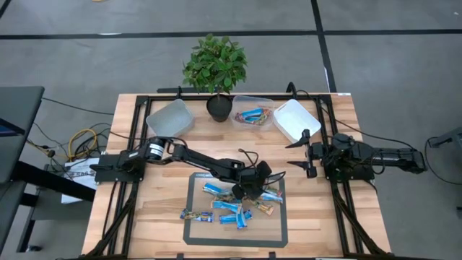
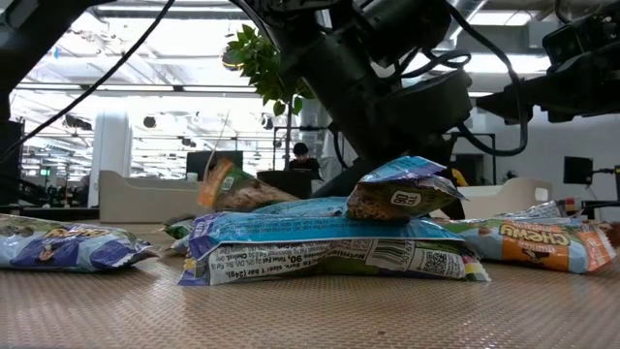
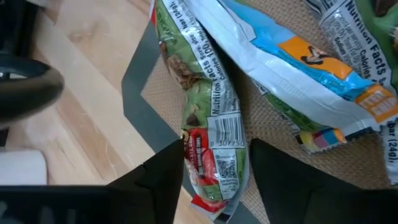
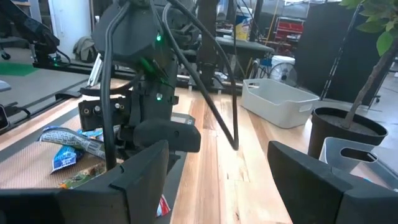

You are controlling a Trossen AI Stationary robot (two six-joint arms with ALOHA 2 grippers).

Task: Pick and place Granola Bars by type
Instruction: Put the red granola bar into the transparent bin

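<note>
Left wrist view shows the left gripper (image 3: 214,171) tips, fingers straddling a red/green bar (image 3: 208,121); right gripper (image 1: 306,153) open over wood table (image 1: 144,209).

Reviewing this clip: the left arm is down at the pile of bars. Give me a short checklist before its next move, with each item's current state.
1. Left pincer straddles one bar: ok, the red/green bar lies between its fingers.
2. Pincer closed on that bar: not ok, the fingers stand apart from the wrapper.
3. Only one bar in the grasp: ok, the blue bar lies beside it, outside the fingers.
4. Middle bin holds bars already: ok. Whether their type matches: cannot tell.
5. Right pincer clear of the pile: ok, it waits open by the table's right edge.
6. White bin unobstructed: ok.
</note>
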